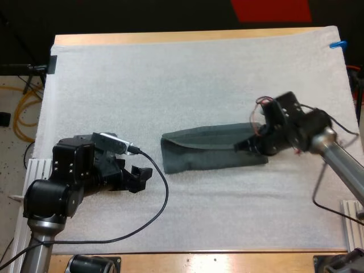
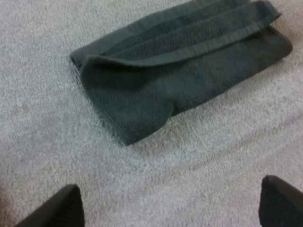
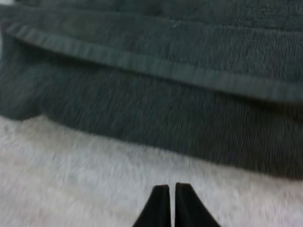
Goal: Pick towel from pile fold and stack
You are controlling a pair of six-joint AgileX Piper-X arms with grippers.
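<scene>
A dark grey-green towel (image 1: 210, 149) lies folded into a long strip on the white mat (image 1: 187, 79), with a hemmed edge running along its top layer (image 2: 189, 52). My left gripper (image 1: 139, 176) is raised well above the mat to the left of the towel's left end, clear of it. It is open, its fingers (image 2: 61, 208) wide apart over bare mat. My right gripper (image 1: 245, 146) is at the towel's right end. Its fingertips (image 3: 161, 198) touch each other with nothing between them, above the right part of the towel.
A wooden table edge (image 1: 187, 259) runs along the front of the mat and another along the far side. The mat stretches bare around the towel, far and near.
</scene>
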